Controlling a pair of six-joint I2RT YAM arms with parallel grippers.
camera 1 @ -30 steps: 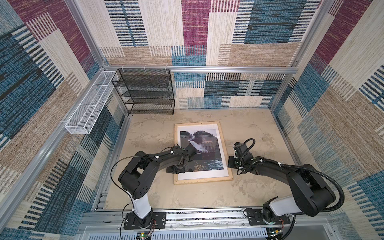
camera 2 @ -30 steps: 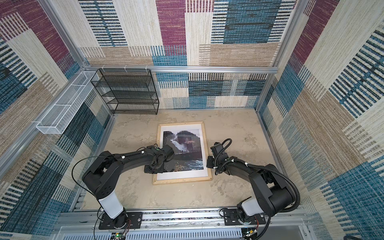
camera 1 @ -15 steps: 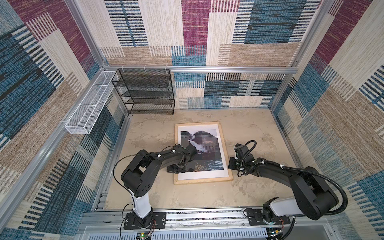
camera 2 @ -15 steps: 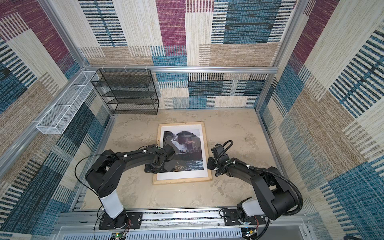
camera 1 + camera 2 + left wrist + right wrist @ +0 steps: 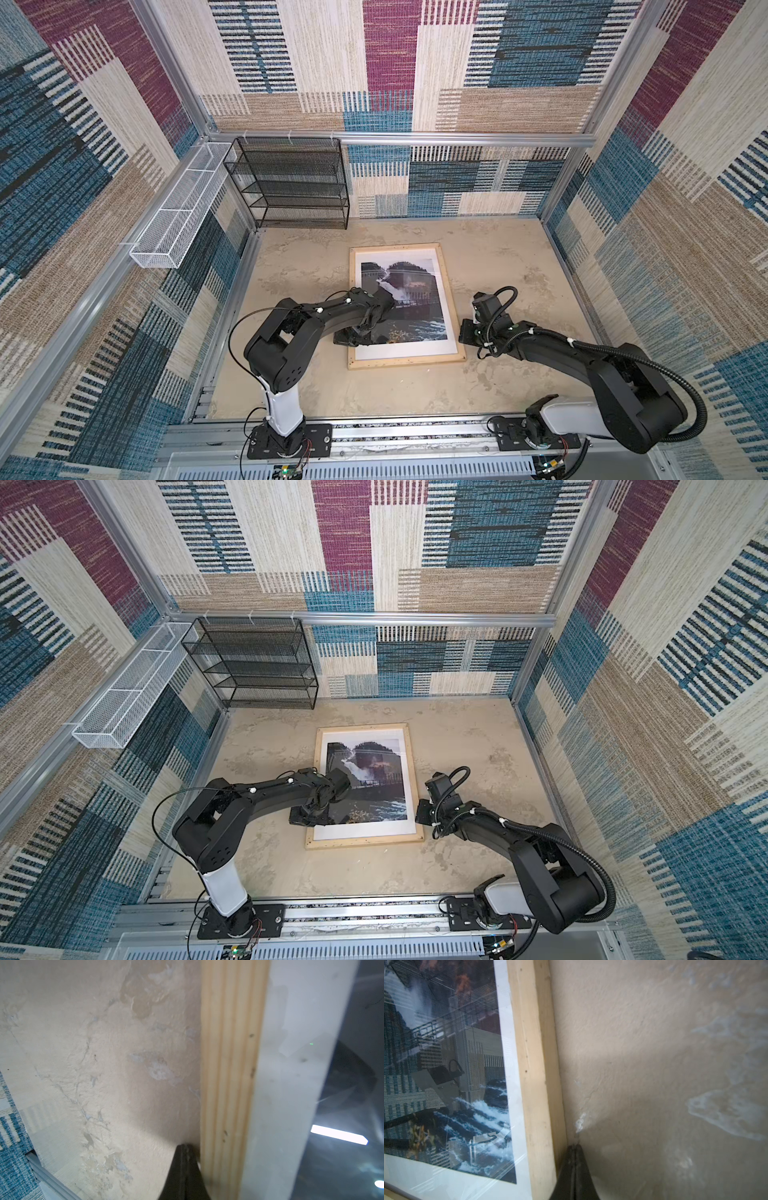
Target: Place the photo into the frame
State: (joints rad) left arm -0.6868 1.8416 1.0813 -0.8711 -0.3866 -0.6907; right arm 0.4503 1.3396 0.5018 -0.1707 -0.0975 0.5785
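The pale wood frame (image 5: 405, 362) (image 5: 365, 840) lies flat in the middle of the table. The waterfall photo (image 5: 415, 299) (image 5: 374, 779) sits inside it, with a white border around it and reflections over it. My left gripper (image 5: 347, 338) (image 5: 301, 818) is shut and empty, low at the frame's left outer edge. In the left wrist view its tip (image 5: 184, 1147) rests on the table against the frame's wood (image 5: 228, 1064). My right gripper (image 5: 463, 334) (image 5: 419, 812) is shut and empty too. Its tip (image 5: 575, 1148) touches the frame's right outer side (image 5: 535, 1064), beside the photo (image 5: 446, 1064).
A black wire shelf (image 5: 291, 183) stands at the back left. A white wire basket (image 5: 178, 208) hangs on the left wall. Beige tabletop (image 5: 519, 270) lies bare on the frame's right and behind it. The arm bases sit on a metal rail (image 5: 395, 432) at the front.
Both arms have shifted only slightly along the frame's sides. The frame and the photo lie where they were, and both grippers stay shut.
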